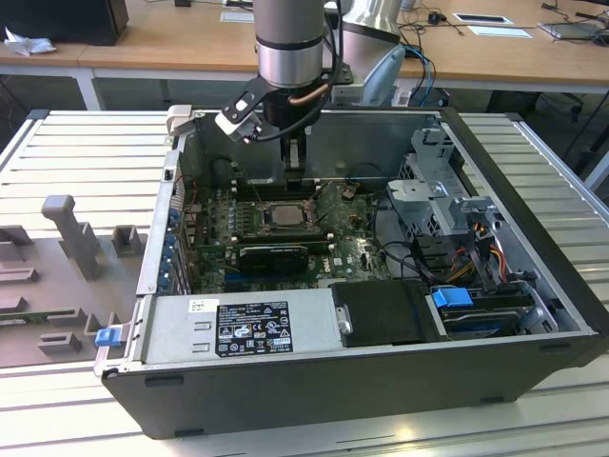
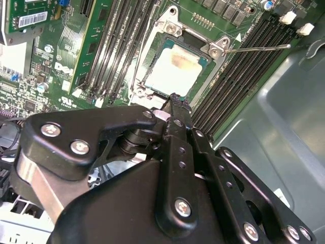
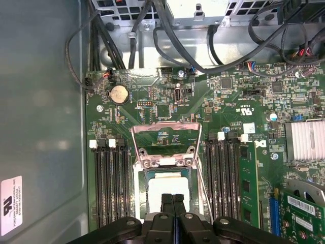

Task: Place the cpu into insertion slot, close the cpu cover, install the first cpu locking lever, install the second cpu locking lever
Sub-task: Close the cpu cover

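A: Where is the cpu?

B: It lies flat in the insertion slot, pale top up, on the green motherboard, with memory slots on either side. That step looks done.

A: And the cpu cover?

B: It is swung open on its hinge, and the board shows through its cut-out. Closing it seems to be the step in hand.

A: The gripper?

B: Its fingers are pressed together with nothing between them. They are above the chip, deep inside the open computer case.

A: What would closing call for?

B: Probably a push on the cover's free edge to fold it over the chip without nudging the chip. One locking lever juts out unlatched.

A: Anything unclear?

B: The fingers hide the chip's near edge, so he cannot tell whether they touch it. The second lever is hard to pick out.
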`<state>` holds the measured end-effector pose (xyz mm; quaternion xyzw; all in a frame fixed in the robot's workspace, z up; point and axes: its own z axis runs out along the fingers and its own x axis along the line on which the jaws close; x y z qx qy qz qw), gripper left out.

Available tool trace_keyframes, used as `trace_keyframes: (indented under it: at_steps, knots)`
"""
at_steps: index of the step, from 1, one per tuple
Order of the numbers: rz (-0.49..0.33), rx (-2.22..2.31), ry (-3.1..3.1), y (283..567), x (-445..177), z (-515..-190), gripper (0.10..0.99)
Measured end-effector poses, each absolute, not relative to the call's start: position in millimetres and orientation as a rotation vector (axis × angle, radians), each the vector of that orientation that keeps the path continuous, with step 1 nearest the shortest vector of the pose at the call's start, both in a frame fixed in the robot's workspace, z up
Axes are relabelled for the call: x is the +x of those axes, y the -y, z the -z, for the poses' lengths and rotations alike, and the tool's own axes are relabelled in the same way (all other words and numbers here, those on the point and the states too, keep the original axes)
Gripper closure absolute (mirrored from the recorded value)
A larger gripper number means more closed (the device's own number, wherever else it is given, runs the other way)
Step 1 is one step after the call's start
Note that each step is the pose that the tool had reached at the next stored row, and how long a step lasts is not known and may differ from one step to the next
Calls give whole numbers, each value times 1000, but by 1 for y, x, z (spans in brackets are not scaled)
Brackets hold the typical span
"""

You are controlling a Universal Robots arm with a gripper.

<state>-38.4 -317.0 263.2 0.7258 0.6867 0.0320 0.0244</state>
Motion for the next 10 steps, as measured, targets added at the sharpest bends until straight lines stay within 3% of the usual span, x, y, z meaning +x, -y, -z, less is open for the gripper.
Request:
trace_keyframes:
  at_steps: [10]
  knots:
    - [-99,2246,-2124,317,-38,-267,980]
